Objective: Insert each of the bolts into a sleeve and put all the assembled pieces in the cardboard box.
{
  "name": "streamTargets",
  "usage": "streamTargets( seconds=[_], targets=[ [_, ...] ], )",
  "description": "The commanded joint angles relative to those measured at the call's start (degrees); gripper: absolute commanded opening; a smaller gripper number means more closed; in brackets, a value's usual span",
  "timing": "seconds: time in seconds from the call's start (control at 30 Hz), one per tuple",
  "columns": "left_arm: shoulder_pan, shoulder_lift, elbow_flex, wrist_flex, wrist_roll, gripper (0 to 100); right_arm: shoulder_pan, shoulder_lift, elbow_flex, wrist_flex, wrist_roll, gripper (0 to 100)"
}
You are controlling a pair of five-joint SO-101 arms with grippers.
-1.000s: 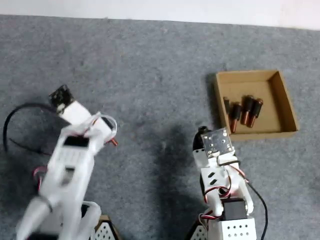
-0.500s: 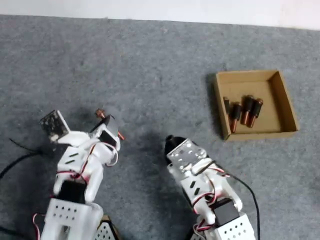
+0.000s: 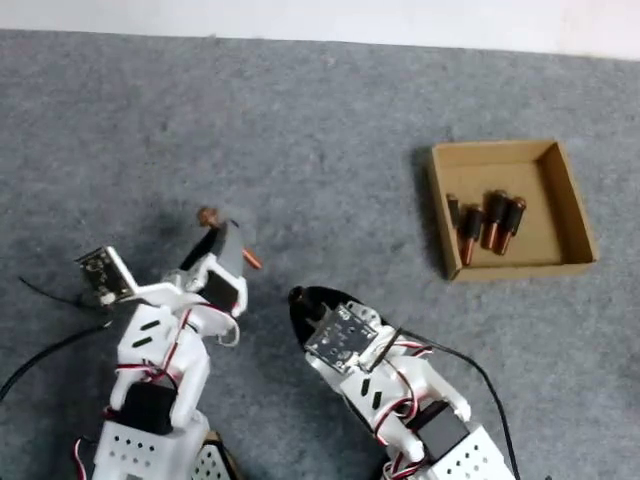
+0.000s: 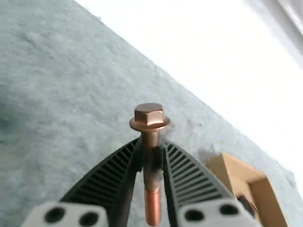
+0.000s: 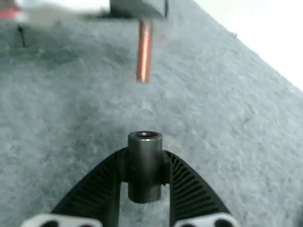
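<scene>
Left wrist view shows the left pincer (image 4: 151,144) pinching a copper bolt (image 4: 149,118) round its shank, with the hex head clear beyond the tips and the threaded end poking out behind them. The right pincer (image 5: 145,157) is clamped on a dark sleeve (image 5: 145,170) with its bore facing outward. The bolt's threaded tip hangs ahead of it, apart from it. Both parts look rigid, small and light. The smooth round sleeve could twist in the ribbed pads, so a hold round its middle suits, leaving the mouth free. The cardboard box (image 3: 500,150) lies well off beyond the right pincer on the grey counter (image 3: 300,120), holding several assembled pieces (image 3: 487,225). The likely hindrance is tip and bore not lining up
</scene>
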Motion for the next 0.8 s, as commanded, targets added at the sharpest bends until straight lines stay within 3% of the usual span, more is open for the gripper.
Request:
streamTargets(
  seconds=[0.0,0.43,0.6,0.77],
  targets=[
    [6.29,-0.92,-0.48,-1.67,-0.53,1,-0.40,-1.19,6.73,-3.30,0.70,0.5],
    [8.31,-0.92,-0.48,-3.25,-0.09,1,-0.66,-1.19,6.73,-3.38,0.70,0.5],
    [8.40,-0.92,-0.40,-3.87,5.27,1,-0.66,-1.19,6.73,-3.38,0.70,0.5],
    [10.77,-0.92,0.22,-4.22,5.10,1,-0.48,-1.19,6.73,-3.38,0.70,0.5]
  ],
)
